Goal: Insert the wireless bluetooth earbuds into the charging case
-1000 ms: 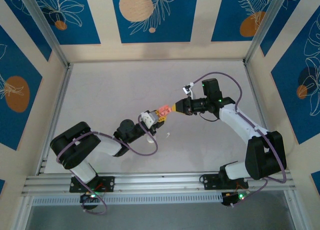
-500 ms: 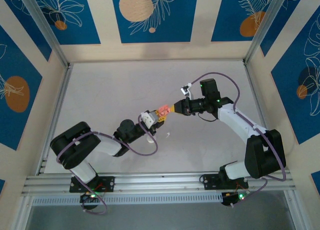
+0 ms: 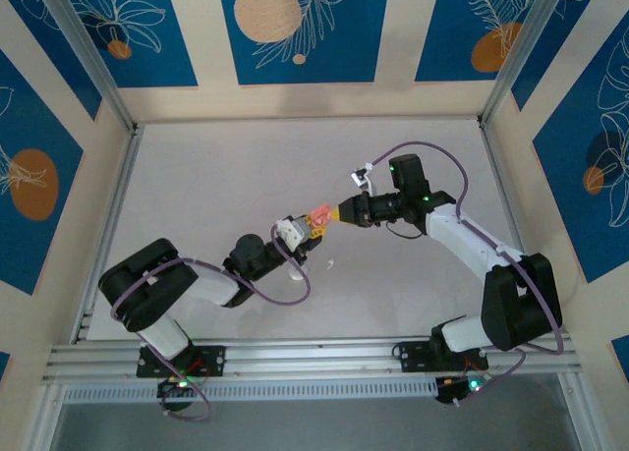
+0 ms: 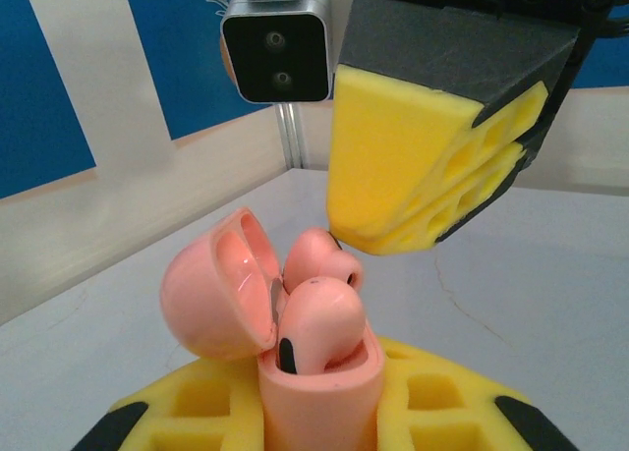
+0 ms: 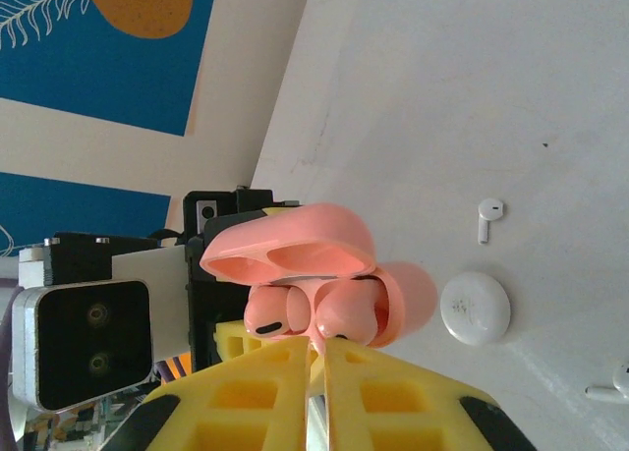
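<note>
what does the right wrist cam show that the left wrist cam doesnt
Right wrist view: a loose white earbud and a round white case lying on the table, plus the left wrist camera. Left wrist view: the right gripper seen from outside, jaws together, close above the pink case, and the right wrist camera. Shared: that pink case, lid open, with two pink earbuds in it.

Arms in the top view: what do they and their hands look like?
The left arm and right arm have black joints, white links and looping purple cables. The left hand and right hand have yellow foam-like pads with square cut-outs on black fingers.
</note>
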`<state>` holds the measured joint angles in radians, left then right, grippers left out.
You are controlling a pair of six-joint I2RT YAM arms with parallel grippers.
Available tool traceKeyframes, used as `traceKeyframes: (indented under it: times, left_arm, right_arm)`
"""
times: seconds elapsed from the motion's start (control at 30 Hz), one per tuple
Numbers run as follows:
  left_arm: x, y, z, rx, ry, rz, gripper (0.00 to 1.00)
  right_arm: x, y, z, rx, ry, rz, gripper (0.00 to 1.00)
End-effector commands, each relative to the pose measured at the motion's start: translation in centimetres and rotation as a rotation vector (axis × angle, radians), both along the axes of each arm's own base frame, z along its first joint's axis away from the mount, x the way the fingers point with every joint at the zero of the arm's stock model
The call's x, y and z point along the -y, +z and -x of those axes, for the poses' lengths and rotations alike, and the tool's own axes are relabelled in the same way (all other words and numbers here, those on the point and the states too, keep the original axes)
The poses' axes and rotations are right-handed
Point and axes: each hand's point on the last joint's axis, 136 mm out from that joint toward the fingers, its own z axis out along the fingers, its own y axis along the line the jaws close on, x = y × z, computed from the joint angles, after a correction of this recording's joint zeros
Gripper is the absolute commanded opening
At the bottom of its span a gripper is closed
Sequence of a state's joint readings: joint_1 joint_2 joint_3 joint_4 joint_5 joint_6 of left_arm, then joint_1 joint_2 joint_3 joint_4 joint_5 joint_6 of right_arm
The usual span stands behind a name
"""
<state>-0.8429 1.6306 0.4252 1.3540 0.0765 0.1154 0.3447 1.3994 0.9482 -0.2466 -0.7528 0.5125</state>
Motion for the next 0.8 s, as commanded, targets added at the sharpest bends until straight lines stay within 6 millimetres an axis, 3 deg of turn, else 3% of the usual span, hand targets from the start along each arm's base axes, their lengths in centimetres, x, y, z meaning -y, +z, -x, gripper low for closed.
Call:
traceKeyframes:
  times: [0.0,0.77]
  left_arm:
    - [0.33,1.87,0.99,0.058,-0.033,0.041,0.14]
    - [0.61,2.24,1.21,0.063,-0.054,0.049,0.14]
  right_arm:
    - [-0.62,0.52,0.04,-0.004,0.021,-0.021,0.15]
    - [-1.26,0.78,-0.50,0.013,0.014,-0.032,0.20]
